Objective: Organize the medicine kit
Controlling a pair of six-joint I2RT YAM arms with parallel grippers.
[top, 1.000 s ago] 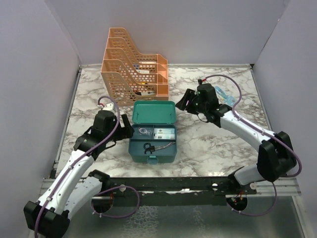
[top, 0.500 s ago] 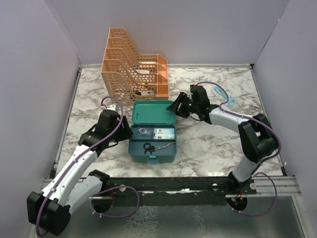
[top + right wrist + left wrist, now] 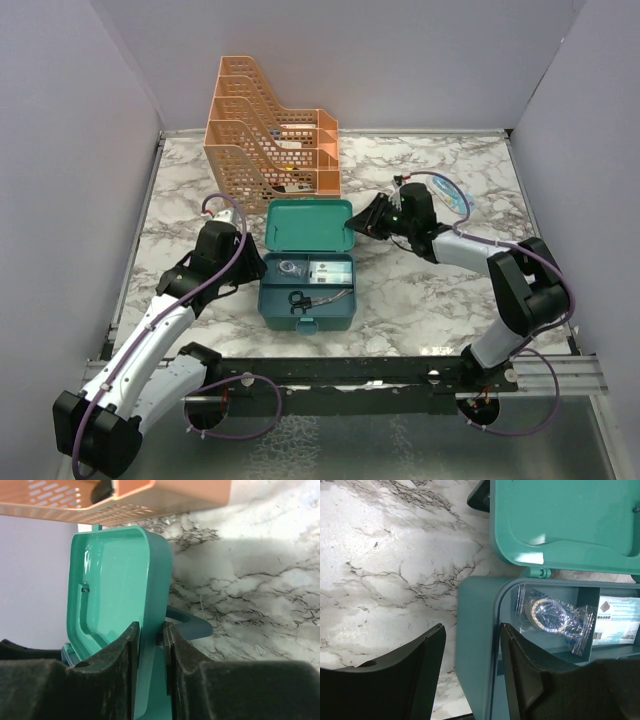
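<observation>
On lid (image 3: 115, 580) edge, right end effector (image 3: 150, 630) clamped; astride medicine kit (image 3: 475, 670) wall, left end effector (image 3: 471, 630) spread.

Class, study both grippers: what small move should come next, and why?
Probably the right gripper swings the lid down toward shut: it pinches the lid's edge, and the left gripper straddles the wall of the box, ready to steady it.
</observation>
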